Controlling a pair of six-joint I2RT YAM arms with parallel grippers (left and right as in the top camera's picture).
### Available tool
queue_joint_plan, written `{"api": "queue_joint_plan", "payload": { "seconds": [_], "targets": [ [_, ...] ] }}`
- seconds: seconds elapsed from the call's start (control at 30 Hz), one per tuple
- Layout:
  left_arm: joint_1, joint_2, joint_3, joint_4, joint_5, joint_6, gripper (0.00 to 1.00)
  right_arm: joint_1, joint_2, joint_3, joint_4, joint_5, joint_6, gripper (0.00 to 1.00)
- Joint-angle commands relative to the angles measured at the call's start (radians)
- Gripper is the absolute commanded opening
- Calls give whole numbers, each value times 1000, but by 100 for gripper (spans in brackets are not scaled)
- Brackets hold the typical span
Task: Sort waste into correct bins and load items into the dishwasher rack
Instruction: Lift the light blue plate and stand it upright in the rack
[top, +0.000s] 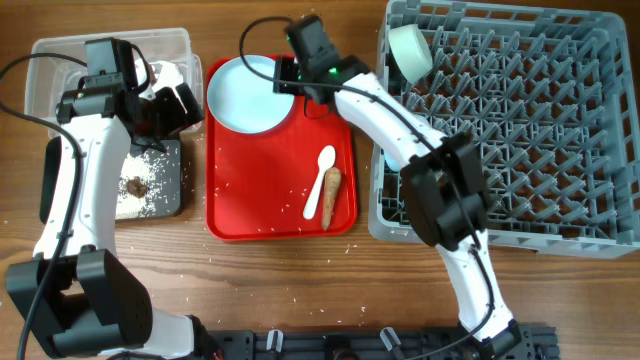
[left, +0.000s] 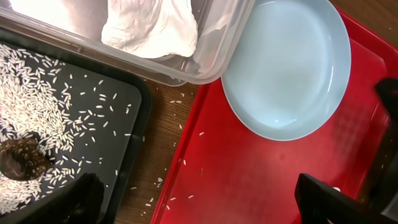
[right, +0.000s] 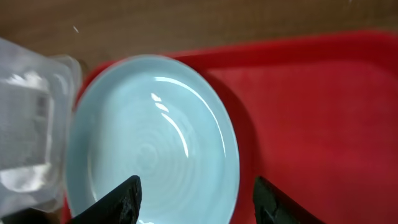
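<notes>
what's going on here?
Right gripper, jaws open, hovers over the pale blue plate on the red tray. Left gripper, open and empty, hangs beside the clear tub holding the tissue. Rice and brown lump are in the black tray. Spoon and root piece lie on the tray; one bowl is in the rack.

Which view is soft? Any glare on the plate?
Right wrist: whole frame soft, with white glare streaks on the pale blue plate. Left wrist: sharp, single rice grains resolve, plate shows only mild sheen. Overhead: sharp, even light, dishwasher rack pegs distinct.
</notes>
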Motion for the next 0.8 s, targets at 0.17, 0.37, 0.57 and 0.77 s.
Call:
{"api": "queue_joint_plan", "payload": {
  "seconds": [0.17,0.37,0.57,0.77],
  "targets": [
    [5,10,16,2,-9,-4,100,15,117,29,-5,9,-3,44],
    [5,10,16,2,-9,-4,100,19,125,28,-68,63,1,17],
    [5,10,16,2,-9,-4,100,19,99,33,-269,44,-34,8],
    [5,10,16,2,-9,-4,100,14,-20,33,-440,97,-100,4]
  ]
}}
